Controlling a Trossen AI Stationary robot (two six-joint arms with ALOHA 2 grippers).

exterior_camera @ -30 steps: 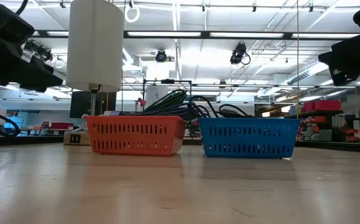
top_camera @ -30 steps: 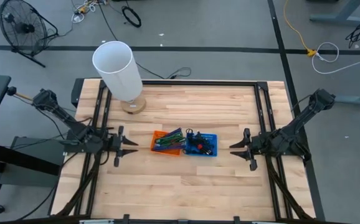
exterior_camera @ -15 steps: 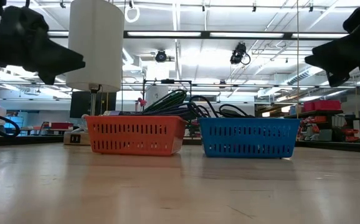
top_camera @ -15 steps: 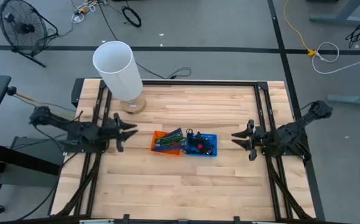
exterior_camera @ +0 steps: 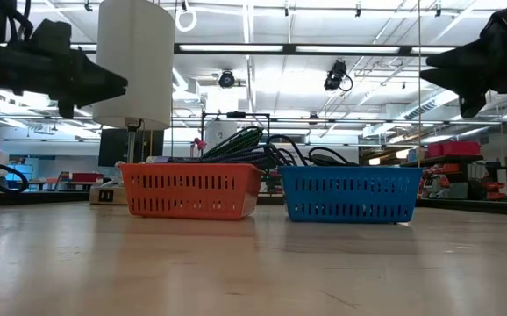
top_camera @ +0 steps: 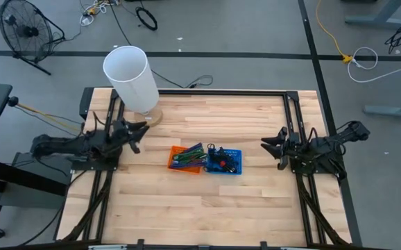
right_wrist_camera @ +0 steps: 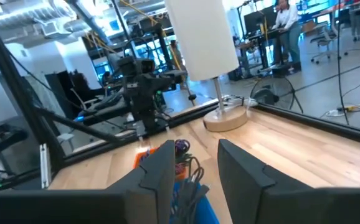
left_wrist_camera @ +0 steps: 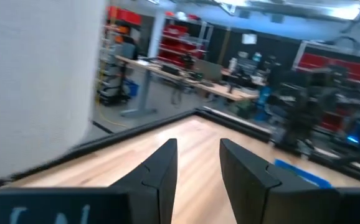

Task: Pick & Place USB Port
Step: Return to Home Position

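Observation:
Two small baskets stand side by side mid-table: an orange basket [top_camera: 185, 158] [exterior_camera: 189, 190] with green cables and a blue basket [top_camera: 225, 161] [exterior_camera: 350, 195] with black cables and a red item. No single USB part can be told apart among them. My left gripper [top_camera: 139, 132] [left_wrist_camera: 198, 163] hovers open above the table, left of the orange basket and close to the lamp. My right gripper [top_camera: 267, 147] [right_wrist_camera: 195, 163] hovers open to the right of the blue basket [right_wrist_camera: 195, 199], pointing level past it.
A tall white lamp [top_camera: 131, 75] [exterior_camera: 133, 61] stands on a round wooden base [top_camera: 149, 118] at the far left of the table and fills the left wrist view's side [left_wrist_camera: 37, 81]. Black frame rails [top_camera: 294, 118] run along the table's edges. Bare wood lies toward the near edge.
Both arms folded back and their grippers swung toward the table's far edge. The left gripper moved up beside the lamp base and turned toward it. The right gripper drew slightly toward the far edge. The baskets have not moved.

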